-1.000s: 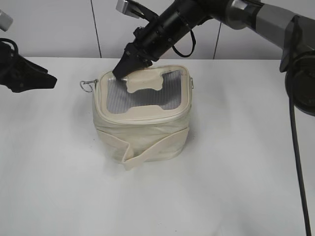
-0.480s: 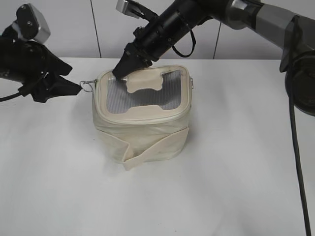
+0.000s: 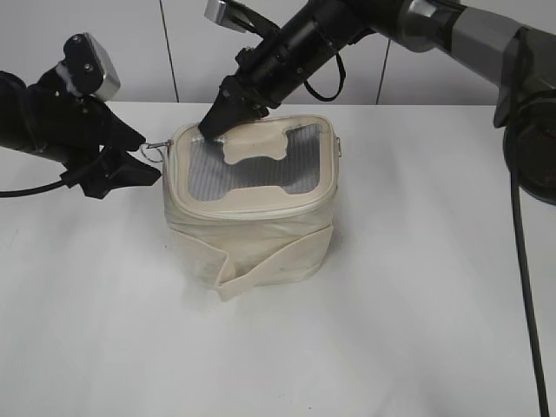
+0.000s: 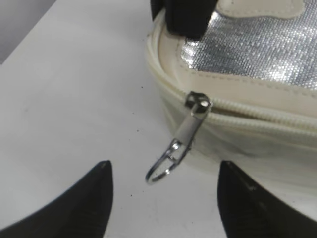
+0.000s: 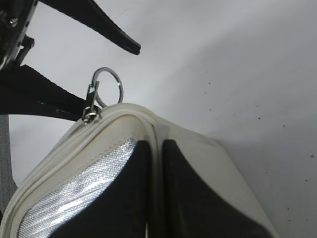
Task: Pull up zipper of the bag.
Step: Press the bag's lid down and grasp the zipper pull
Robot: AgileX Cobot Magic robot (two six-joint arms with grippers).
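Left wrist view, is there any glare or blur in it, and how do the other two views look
Left wrist view: mesh lid panel glares bright silver; ring pull sharp, left gripper fingertips soft-edged. Right wrist view: right gripper fingers dark and blurred, closed on the bag's rim. Exterior view: even light, faint shadow under the bag, white table nearly washed out.

A small boxy cream bag [image 3: 250, 217] stands upright on the white surface [image 3: 347, 347], its grey mesh lid panel [image 3: 252, 169] bearing a bone-shaped cream patch [image 3: 258, 148] and a wide strap band wrapping its body. The cream zipper [image 4: 257, 116] runs round the lid rim; a silver slider [image 4: 198, 104] at the corner dangles a ring pull [image 4: 163, 168].
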